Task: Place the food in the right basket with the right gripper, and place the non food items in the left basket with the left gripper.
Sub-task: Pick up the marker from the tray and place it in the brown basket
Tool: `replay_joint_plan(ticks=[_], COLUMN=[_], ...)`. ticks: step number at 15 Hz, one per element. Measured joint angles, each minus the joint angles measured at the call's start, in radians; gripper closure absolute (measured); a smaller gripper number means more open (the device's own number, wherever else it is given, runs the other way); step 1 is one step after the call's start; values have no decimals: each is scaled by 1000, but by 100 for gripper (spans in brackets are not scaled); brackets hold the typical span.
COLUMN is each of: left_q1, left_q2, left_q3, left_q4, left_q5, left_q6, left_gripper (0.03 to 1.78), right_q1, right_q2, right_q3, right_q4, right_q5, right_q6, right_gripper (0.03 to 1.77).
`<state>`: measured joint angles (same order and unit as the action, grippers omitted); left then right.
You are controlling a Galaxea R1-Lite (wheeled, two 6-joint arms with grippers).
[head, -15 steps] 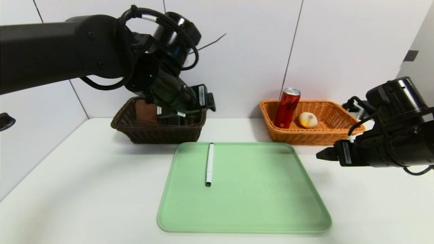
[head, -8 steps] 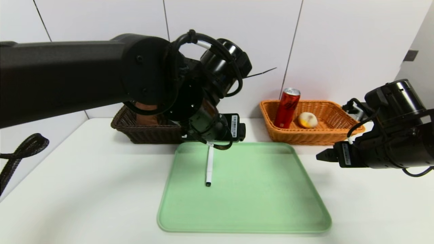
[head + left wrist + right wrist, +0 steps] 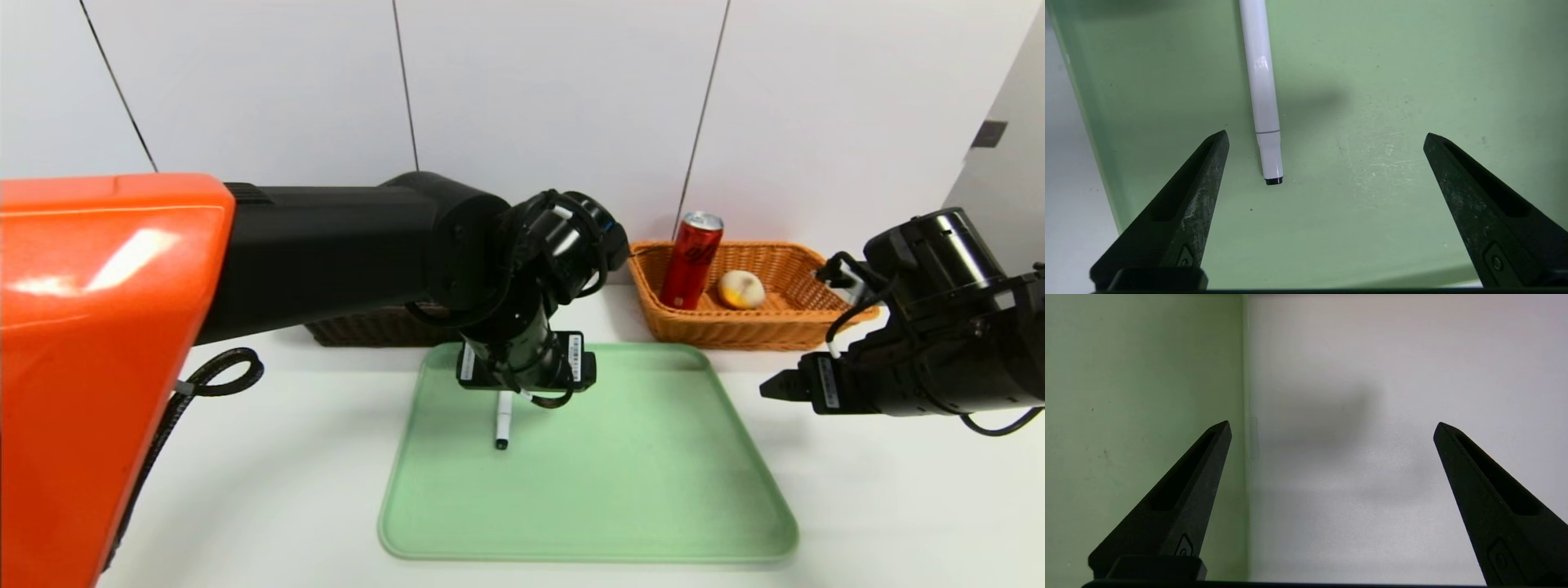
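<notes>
A thin white marker pen (image 3: 502,422) with a black tip lies on the green tray (image 3: 637,490). My left gripper (image 3: 526,380) hangs open just above the pen's far part, pointing down. In the left wrist view the pen (image 3: 1261,90) lies nearer one finger (image 3: 1206,171), with the gripper (image 3: 1327,136) wide open above the tray. The red can (image 3: 691,260) and the pale bun (image 3: 741,289) rest in the orange-tan right basket (image 3: 784,331). The dark brown left basket (image 3: 367,332) is mostly hidden behind my left arm, and so are the towel and the black case. My right gripper (image 3: 769,387) hovers open at the tray's right edge.
The right wrist view shows the open right gripper (image 3: 1333,426) over the tray's edge (image 3: 1245,416) and white tabletop (image 3: 1372,375). A white panelled wall stands close behind both baskets. A black cable loop (image 3: 212,376) hangs at the left.
My left arm has swung from over the dark brown basket forward and down to the pen on the tray. The right gripper has barely moved.
</notes>
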<state>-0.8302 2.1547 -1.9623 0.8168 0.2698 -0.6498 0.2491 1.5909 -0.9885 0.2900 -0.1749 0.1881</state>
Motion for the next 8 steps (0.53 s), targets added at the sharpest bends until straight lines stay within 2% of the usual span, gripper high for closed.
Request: replay_joint_plan(ticks=[8], left_q1=[64], left_q2=[86], left_q3=[-1], left_q4=[0], left_q5=[6], left_q6=[27], left_gripper=[12], right_q1=[0], right_q2=[39], right_q3=[-10], right_q4=[-20], right_q5=[-2], right_q6=[-17], right_gripper=[9])
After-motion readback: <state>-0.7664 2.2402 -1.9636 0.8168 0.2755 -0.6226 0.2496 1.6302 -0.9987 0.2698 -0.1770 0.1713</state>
